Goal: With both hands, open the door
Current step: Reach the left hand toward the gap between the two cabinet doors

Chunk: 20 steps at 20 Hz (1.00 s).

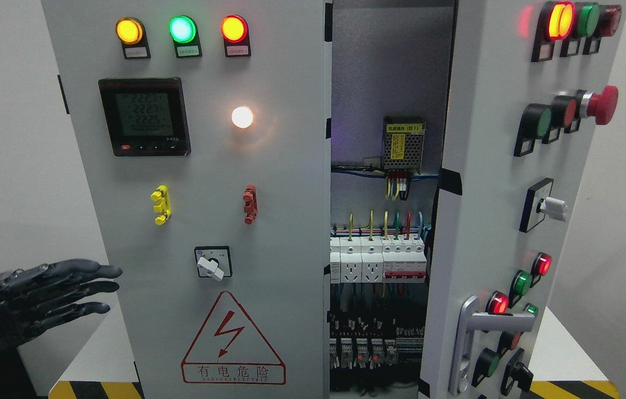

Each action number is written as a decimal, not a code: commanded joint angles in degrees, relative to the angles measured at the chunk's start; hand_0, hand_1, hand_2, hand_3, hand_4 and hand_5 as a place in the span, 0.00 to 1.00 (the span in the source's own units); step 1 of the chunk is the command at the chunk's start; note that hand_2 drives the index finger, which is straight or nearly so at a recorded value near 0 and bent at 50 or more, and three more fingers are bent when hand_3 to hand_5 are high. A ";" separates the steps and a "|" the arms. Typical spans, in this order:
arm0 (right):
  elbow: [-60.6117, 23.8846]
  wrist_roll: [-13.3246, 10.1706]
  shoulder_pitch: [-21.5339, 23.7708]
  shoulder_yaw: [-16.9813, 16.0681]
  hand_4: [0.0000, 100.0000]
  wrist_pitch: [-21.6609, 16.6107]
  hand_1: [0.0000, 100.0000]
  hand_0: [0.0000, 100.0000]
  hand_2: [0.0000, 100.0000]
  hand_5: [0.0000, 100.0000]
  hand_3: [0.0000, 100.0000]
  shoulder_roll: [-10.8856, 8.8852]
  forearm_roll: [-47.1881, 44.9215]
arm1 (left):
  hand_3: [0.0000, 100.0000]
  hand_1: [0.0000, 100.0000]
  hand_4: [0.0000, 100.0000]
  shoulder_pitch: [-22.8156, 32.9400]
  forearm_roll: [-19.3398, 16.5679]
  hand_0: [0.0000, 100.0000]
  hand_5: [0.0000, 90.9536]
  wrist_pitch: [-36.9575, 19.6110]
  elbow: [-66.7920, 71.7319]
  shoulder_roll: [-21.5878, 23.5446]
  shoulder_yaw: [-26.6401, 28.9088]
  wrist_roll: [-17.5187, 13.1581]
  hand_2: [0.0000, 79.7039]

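Note:
A grey electrical cabinet fills the head view. Its right door [490,183] stands swung outward, edge toward me, with a silver lever handle [476,332] low on it. The left door [208,166] is closed, flat to the front. Between them the cabinet's inside [385,249] shows breakers, sockets and coloured wires. My left hand [75,291], dark and fingered, hovers at the lower left with fingers stretched out flat toward the left door's outer edge, holding nothing. The right hand is out of view.
The left door carries indicator lamps [181,29], a digital meter [144,116], a rotary switch [213,263] and a warning triangle [232,338]. A red emergency button [601,104] and other knobs jut from the right door. Yellow-black floor tape [97,389] runs along the base.

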 commanded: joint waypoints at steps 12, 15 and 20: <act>0.00 0.03 0.00 -0.07 0.00 0.00 0.14 0.06 0.00 0.00 0.00 0.00 0.00 | 0.00 0.56 0.00 -54.15 9.75 0.12 0.00 9.77 2.77 -14.10 -63.05 7.39 0.00; 0.00 0.03 0.00 -0.07 0.00 0.00 0.14 0.06 0.00 0.00 0.00 0.00 0.00 | 0.00 0.56 0.00 -55.93 12.73 0.12 0.00 9.77 5.94 -21.30 -65.26 7.57 0.00; 0.00 0.03 0.00 0.02 0.00 0.00 0.14 0.06 0.00 0.00 0.00 0.00 0.00 | 0.00 0.56 0.00 -57.24 12.83 0.12 0.00 9.59 6.56 -30.53 -64.38 14.49 0.00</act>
